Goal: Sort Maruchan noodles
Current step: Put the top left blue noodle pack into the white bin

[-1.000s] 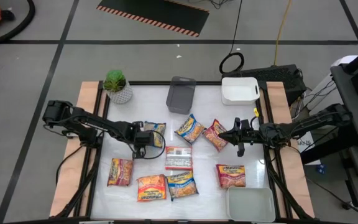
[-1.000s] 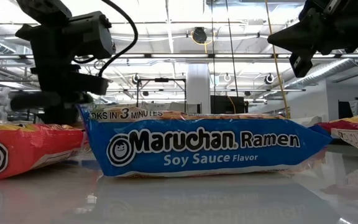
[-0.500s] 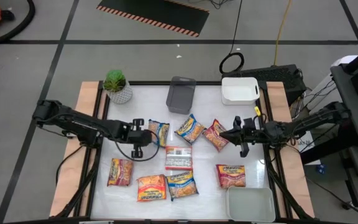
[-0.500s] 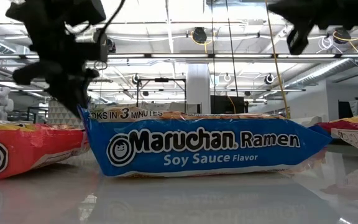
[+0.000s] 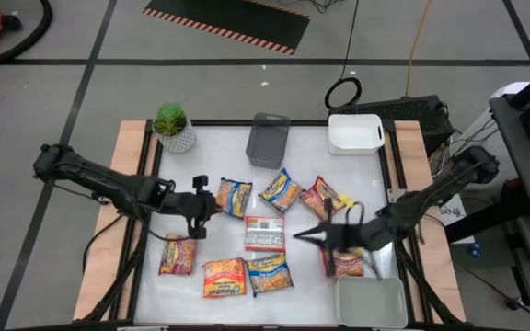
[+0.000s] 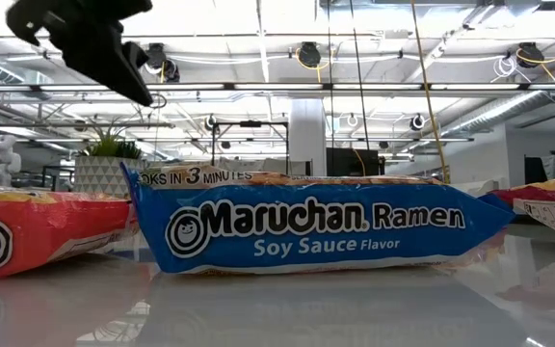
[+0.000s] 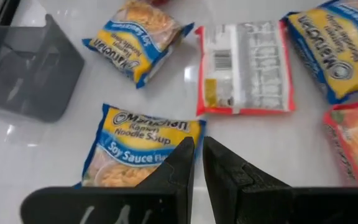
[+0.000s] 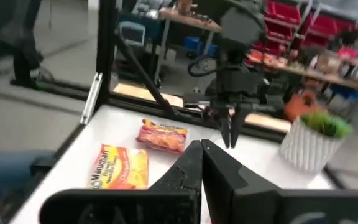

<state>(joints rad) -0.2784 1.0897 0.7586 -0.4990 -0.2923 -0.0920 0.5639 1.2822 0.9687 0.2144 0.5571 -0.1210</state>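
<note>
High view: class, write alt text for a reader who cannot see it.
Seen from above, eight glossy ramen packets lie scattered on a white table between two dark robot arms. The shut left gripper hovers beside a blue-and-yellow packet; the shut right gripper hangs near a red-and-yellow packet.

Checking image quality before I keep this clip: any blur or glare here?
High view: the right gripper is smeared by motion. Low view: bright ceiling lights leave the left gripper a dark silhouette; the glossy table mirrors the blue packet. Left wrist view: packets slightly blurred.
</note>
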